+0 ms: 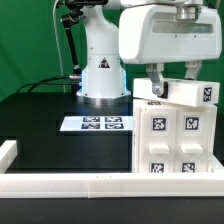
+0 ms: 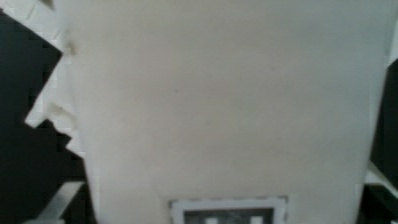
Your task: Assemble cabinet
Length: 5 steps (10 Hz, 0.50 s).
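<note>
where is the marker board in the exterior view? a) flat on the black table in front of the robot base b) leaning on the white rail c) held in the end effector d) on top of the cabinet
a: the marker board lies flat on the black table, just before the robot base, apart from the cabinet.

One robot arm with one gripper stands over one black table. One marker board lies flat, showing four tags. One white cabinet shows four square tags on its near faces, with one white panel on top. One white border rail runs along the front edge.
</note>
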### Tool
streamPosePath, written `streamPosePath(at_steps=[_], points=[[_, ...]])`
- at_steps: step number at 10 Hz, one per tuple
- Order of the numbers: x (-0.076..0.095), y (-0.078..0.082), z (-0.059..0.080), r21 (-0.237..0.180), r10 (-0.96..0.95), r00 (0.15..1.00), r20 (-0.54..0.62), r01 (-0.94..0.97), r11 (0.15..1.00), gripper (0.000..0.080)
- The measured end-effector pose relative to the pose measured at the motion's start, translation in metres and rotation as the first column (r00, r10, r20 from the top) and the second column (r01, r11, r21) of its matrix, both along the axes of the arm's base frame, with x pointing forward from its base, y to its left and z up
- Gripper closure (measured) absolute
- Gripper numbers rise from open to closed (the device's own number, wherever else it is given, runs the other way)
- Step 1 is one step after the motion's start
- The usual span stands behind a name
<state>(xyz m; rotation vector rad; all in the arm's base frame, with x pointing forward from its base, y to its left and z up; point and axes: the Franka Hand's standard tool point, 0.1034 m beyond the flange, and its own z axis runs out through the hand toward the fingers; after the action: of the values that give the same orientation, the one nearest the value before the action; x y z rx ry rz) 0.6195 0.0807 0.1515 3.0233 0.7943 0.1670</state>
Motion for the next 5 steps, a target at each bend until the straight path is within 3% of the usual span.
streamPosePath(at_steps=[5], points=[[-0.0005,0.0031,-0.0003,0.051,-0.441,0.897,-0.020,0.441,0.896,0.0241]])
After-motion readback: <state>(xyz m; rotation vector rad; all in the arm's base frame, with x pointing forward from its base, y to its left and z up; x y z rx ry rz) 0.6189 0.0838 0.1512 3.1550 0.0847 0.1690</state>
